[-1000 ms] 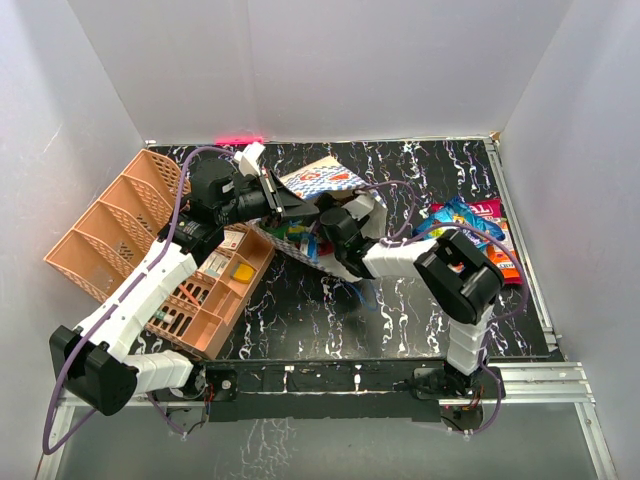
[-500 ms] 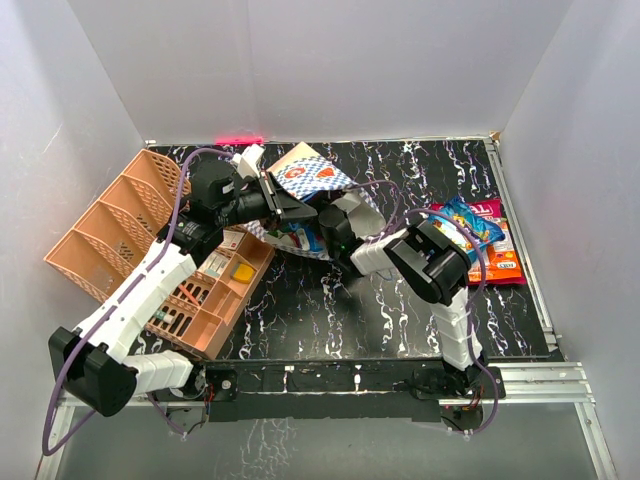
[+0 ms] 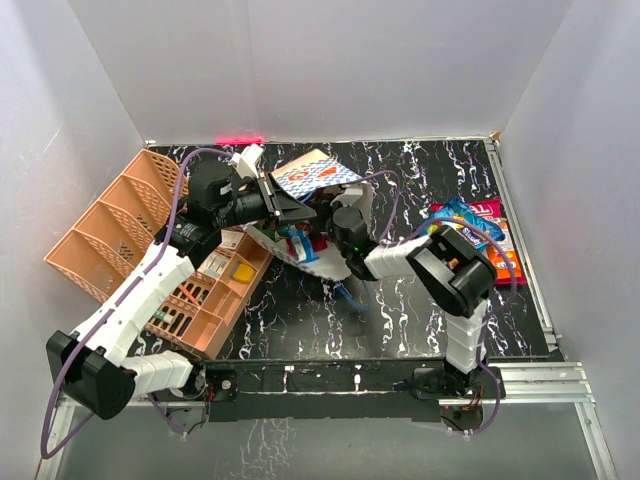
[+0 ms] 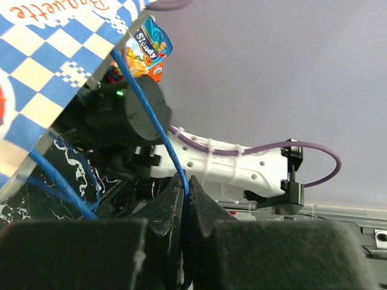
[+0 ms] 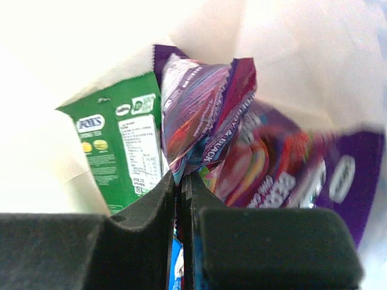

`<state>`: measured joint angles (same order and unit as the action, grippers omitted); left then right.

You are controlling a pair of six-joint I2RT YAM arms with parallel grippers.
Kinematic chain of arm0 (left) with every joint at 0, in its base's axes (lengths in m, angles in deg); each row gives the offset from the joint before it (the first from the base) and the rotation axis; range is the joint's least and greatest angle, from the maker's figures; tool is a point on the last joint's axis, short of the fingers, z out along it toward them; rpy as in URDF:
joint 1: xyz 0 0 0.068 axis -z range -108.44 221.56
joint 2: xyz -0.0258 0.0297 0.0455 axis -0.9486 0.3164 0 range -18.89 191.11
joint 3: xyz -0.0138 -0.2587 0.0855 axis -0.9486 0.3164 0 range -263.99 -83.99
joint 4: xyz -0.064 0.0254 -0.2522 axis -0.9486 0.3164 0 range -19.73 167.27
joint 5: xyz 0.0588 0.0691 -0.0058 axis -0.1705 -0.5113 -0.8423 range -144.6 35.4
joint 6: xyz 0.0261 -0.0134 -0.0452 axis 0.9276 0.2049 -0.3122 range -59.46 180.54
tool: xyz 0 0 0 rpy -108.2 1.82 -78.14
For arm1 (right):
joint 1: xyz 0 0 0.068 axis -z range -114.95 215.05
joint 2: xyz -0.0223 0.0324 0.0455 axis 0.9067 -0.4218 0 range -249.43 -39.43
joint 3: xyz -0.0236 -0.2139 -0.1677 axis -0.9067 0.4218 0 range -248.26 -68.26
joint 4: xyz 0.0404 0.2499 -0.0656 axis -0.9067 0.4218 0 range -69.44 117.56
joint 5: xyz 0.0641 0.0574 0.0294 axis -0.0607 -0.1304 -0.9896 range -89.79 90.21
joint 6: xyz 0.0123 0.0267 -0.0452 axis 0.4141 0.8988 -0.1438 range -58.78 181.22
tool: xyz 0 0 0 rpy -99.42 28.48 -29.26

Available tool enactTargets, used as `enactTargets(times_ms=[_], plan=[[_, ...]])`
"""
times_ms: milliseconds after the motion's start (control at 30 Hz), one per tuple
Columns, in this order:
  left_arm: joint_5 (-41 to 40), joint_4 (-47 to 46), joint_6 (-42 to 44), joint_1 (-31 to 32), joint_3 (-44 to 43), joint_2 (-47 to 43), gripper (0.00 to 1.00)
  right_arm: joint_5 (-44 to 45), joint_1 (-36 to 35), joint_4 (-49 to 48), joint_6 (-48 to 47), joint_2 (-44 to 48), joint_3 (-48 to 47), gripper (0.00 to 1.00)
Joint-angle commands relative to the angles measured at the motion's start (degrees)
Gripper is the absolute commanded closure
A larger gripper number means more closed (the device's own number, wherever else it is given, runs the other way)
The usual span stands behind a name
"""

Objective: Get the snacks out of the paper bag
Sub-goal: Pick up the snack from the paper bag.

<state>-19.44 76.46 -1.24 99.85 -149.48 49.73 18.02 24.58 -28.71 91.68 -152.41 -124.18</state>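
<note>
The right pincer (image 5: 183, 181) has snapped closed since a second ago, now pinching a purple snack packet (image 5: 205, 121) inside the paper bag (image 3: 316, 176) (a green packet (image 5: 124, 142) beside it); the left pincer (image 4: 184, 181) is clenched on the bag's blue cord handle (image 4: 145, 109)

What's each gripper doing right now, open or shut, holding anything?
Left gripper: shut on the bag handle.
Right gripper: shut on a crumpled purple packet.
</note>
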Motion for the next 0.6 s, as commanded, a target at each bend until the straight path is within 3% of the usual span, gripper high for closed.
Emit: enactTargets(times_ms=[0, 200, 433, 567], plan=[[3.5, -2.2, 0.2, 0.3, -2.7, 0.2, 1.00, 0.0, -0.6, -3.7, -3.6, 11.2, 2.0, 0.92], [4.3, -3.9, -0.5, 0.3, -5.7, 3.1, 1.00, 4.0, -1.6, 3.5, -4.4, 21.1, 7.8, 0.92], [4.5, -4.9, -0.9, 0.3, -7.8, 4.8, 1.00, 9.4, -1.6, 17.1, 8.6, 33.6, 18.5, 0.92], [4.9, -7.3, -2.2, 0.3, -6.6, 5.2, 1.00, 8.2, -1.6, 21.1, 12.1, 33.9, 21.1, 0.92]])
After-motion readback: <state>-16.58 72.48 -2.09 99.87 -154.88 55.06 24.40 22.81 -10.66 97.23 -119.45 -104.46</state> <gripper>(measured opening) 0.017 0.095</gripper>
